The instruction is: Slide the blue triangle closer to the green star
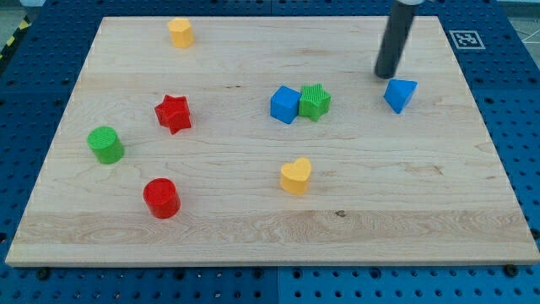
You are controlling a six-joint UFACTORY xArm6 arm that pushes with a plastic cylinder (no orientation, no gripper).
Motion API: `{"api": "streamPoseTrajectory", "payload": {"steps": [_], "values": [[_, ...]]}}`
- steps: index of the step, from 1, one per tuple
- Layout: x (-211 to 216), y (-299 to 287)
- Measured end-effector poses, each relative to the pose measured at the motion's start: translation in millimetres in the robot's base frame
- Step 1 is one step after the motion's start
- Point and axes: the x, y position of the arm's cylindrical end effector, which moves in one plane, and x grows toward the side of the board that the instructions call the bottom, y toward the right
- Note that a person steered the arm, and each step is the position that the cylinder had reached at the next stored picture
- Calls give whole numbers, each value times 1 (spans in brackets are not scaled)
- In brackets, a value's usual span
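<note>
**Camera view: tip parked just above-left of the blue triangle**

Camera view, upper right of the wooden board (253,224). Dark rod coming down from the view's top, ending at my tip (386,76); no pincer on it, so nothing to open or close and nothing held. Tip resting on the wood, just beside the blue triangle (400,95), which sits immediately toward the view's bottom-right of it; contact not certain, gap very slim if any.

Left of the tip and slightly lower: green star (315,101), touching or almost touching a blue cube (285,105) on its far side. Bare wood between triangle and star, an open lane running toward the view's left.

Board's top edge close above the tip; right edge a moderate way off past the triangle. White marker tag (465,39) on the blue pegboard (515,101) up and right of the tip, off the wood.

Well away from the tip: yellow heart (295,176) down-left near the board's middle; red star (173,113) far left; green cylinder (105,144) farther left and lower, near the left edge; red cylinder (161,198) low-left; yellow block (180,32), shape not clear, far left beside the top edge. Broad open wood along the bottom and lower right.
</note>
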Motion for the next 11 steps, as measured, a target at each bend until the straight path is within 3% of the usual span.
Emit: {"api": "streamPoseTrajectory", "payload": {"steps": [2, 5, 11], "values": [[37, 56], [40, -10], [52, -56]]}}
